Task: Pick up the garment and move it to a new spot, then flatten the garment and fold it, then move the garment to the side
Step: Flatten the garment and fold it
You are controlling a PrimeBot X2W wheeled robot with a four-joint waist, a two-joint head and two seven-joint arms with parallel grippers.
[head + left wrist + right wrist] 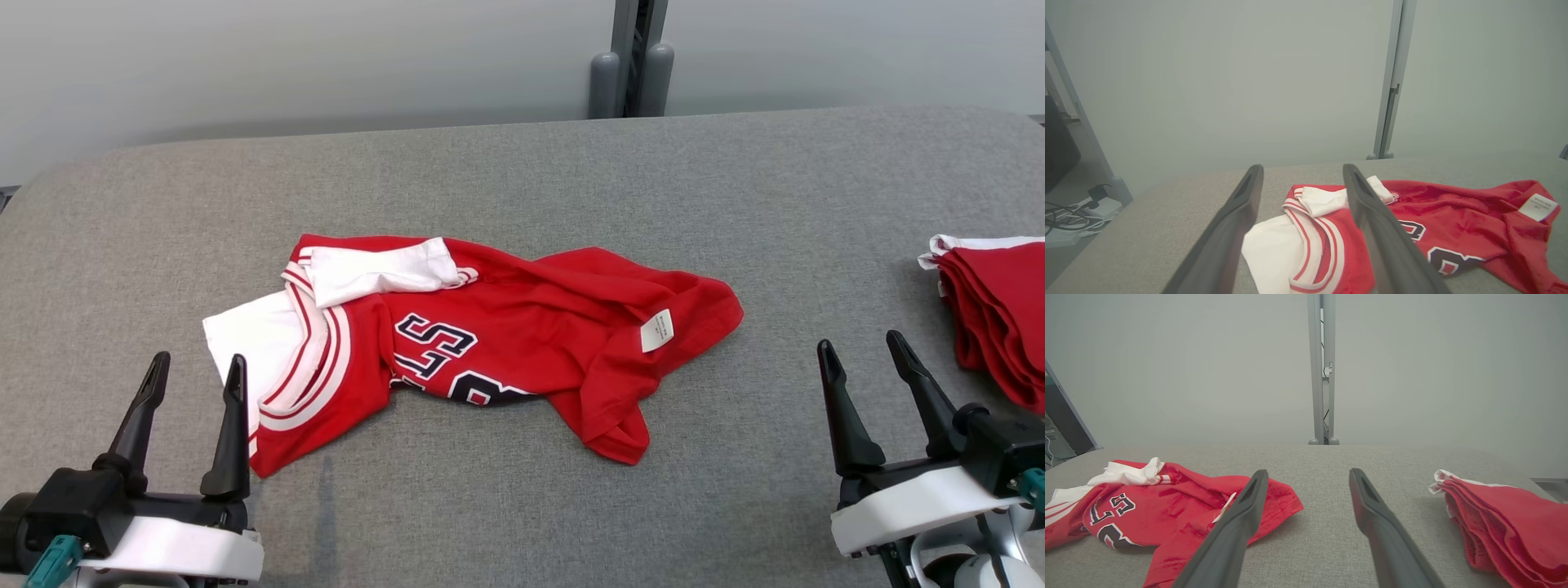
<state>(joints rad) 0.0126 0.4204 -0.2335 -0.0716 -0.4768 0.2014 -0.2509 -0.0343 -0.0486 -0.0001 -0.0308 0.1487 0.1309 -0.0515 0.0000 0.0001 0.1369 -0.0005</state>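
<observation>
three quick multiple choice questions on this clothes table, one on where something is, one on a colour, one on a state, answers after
1. Where is the pile of folded red clothes relative to the crumpled jersey?
A. on top of it
B. to the robot's right of it
C. to the robot's left of it

2. What colour is the small tag on the jersey?
A. white
B. black
C. yellow

3. How do the left gripper and right gripper stand?
A. both shut on the jersey
B. one open, one shut
C. both open, holding nothing

Answers:
1 B, the pile lies by the right edge of the grey table, apart from the jersey.
2 A, it shows white against the red cloth.
3 C, both pairs of fingers are spread wide with nothing gripped.
</observation>
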